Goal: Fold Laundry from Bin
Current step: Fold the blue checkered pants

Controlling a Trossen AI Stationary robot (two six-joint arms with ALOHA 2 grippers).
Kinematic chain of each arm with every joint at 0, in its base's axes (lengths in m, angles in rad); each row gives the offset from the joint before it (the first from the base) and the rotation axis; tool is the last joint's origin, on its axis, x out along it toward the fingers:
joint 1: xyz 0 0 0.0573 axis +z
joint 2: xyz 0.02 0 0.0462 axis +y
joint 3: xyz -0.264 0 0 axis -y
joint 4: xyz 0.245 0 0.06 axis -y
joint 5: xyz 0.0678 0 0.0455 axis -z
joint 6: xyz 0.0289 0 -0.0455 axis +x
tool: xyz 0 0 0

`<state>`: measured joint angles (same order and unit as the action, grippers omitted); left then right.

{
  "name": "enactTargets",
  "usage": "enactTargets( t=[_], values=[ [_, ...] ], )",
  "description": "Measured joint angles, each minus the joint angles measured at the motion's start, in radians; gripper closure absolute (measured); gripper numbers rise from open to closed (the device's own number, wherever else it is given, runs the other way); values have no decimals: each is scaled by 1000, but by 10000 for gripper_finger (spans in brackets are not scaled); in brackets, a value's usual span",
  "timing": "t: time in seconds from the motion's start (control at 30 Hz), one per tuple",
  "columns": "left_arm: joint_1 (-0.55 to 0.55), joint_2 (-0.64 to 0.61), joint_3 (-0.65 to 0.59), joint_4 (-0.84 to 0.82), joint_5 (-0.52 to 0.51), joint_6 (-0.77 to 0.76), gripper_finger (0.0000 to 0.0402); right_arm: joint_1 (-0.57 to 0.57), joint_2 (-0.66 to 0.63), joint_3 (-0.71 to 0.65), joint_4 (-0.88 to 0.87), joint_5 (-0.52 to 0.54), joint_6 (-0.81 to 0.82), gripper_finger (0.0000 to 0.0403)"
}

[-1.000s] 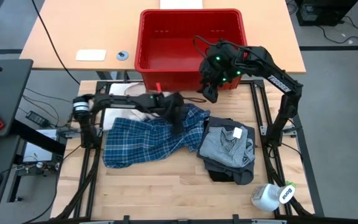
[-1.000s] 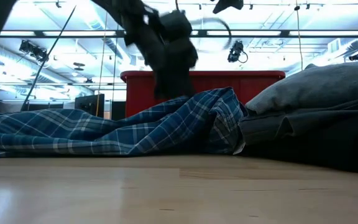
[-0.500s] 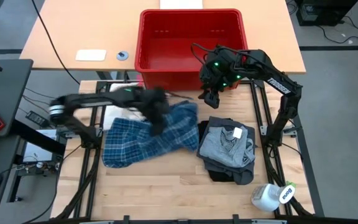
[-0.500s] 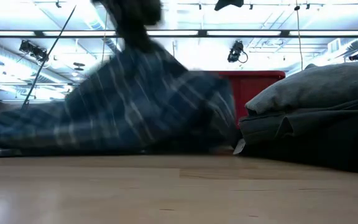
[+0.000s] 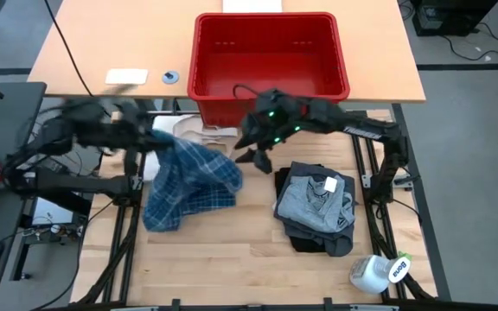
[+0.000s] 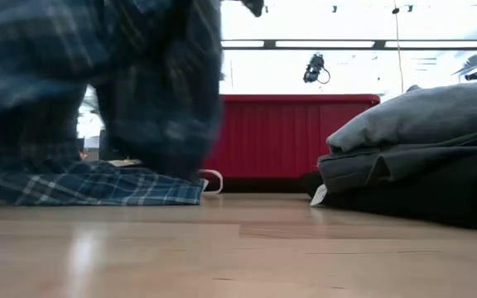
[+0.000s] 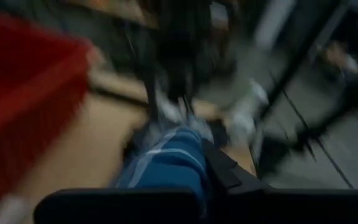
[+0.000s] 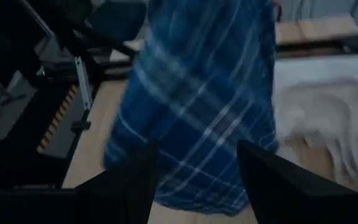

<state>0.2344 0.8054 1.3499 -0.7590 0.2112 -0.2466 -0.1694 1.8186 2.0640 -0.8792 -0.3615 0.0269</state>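
The blue-and-white plaid shirt (image 5: pixel 188 181) hangs from my left gripper (image 5: pixel 156 141), which is raised over the table's far left and is shut on it. Its lower part (image 6: pixel 98 184) lies on the table. My right gripper (image 5: pixel 254 157) stands open just right of the shirt, pointing at it (image 8: pixel 210 93), with nothing between its fingers. The red bin (image 5: pixel 271 52) stands beyond the table's far edge. A folded stack lies at the right, a light grey garment (image 5: pixel 316 199) resting on top of dark ones (image 5: pixel 322 238). My left gripper pinches a bunched part of the plaid shirt (image 7: pixel 169 165) between its two fingers; blur hides which part and how many layers. The fingers come nearly level from the table's left. The shirt hangs below them, its lower part (image 5: pixel 175 212) resting on the table.
A cream-white cloth (image 5: pixel 201 134) lies at the far edge between the shirt and the bin. A white spray bottle (image 5: pixel 379 272) lies at the near right corner. Bare wood shows along the near edge (image 5: pixel 232 259).
My left gripper has gone up and toward the table's left edge with the plaid shirt. The shirt's right part has been lifted and drawn left, while its left part stayed on the table. My right gripper has moved from the bin's near wall left and down toward the shirt, staying open.
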Motion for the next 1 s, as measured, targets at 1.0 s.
enactTargets(
  t=[1.0],
  values=[
    [-3, 345, 583, 427, -131, 124, 397, 326, -3, -127, 485, 608, 291, 197]
  ],
)
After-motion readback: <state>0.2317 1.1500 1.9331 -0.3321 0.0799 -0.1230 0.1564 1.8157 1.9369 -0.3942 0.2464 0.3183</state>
